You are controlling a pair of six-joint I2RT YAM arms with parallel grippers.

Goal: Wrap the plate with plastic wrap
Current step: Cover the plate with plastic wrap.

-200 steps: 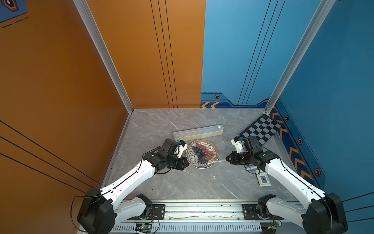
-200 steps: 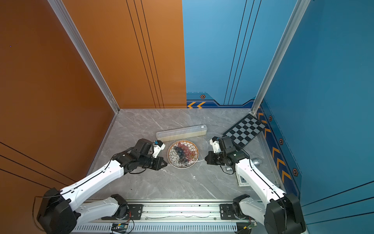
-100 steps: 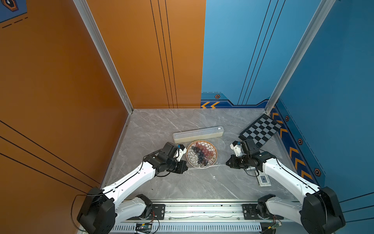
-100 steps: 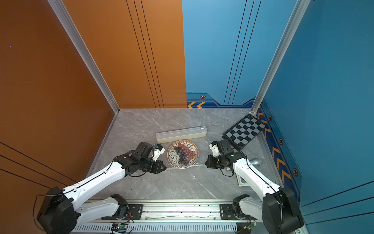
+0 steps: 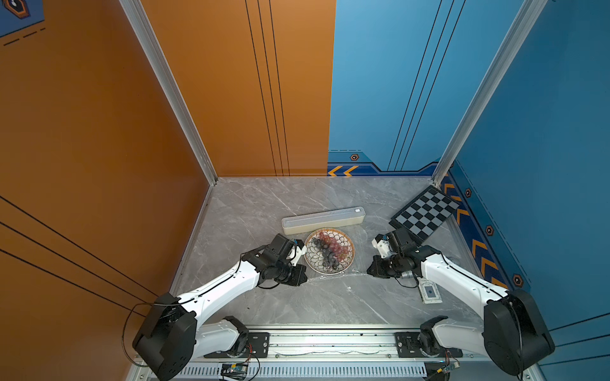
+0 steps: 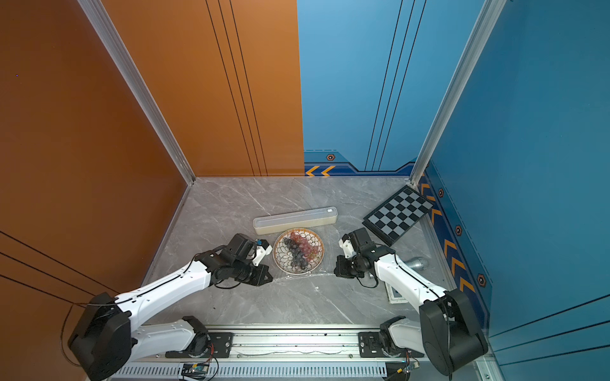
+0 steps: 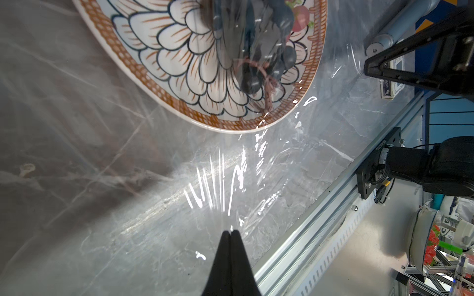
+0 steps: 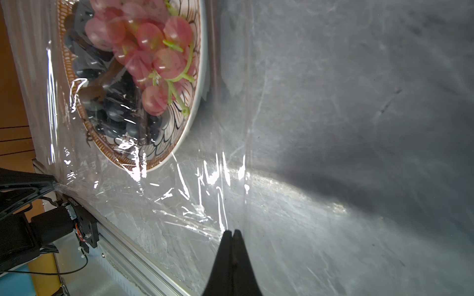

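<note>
In both top views the plate (image 5: 313, 262) sits on the grey desk (image 5: 264, 204), just in front of the long cream dispenser box (image 5: 323, 219). I flank its near side, with my left pincer (image 5: 305, 279) low beside one edge and my right pincer (image 5: 368, 272) beside the other, both clear of the rim. Between the two tips the plastic wrap (image 5: 330, 277) shows as a thin glinting line along the plate's near edge, and the same shows from the paired eye: plate (image 6: 280, 260), plastic wrap (image 6: 303, 276), left pincer (image 6: 271, 280), right pincer (image 6: 335, 273). In the left wrist view my left pincer (image 7: 230, 232) has its jaws pressed together on a corner of the plastic wrap (image 7: 218, 174). The film fans out from the tips in bright creases and lies over the plate (image 7: 154, 59) and its grapes (image 7: 256, 38). The plate lies ahead of the tips, not touching them. In the right wrist view my right pincer (image 8: 232, 232) is likewise clamped on the plastic wrap (image 8: 200, 194), with the covered plate (image 8: 179, 133) ahead and apart. Beyond it the film bunches into my left pincer (image 8: 53, 184).
</note>
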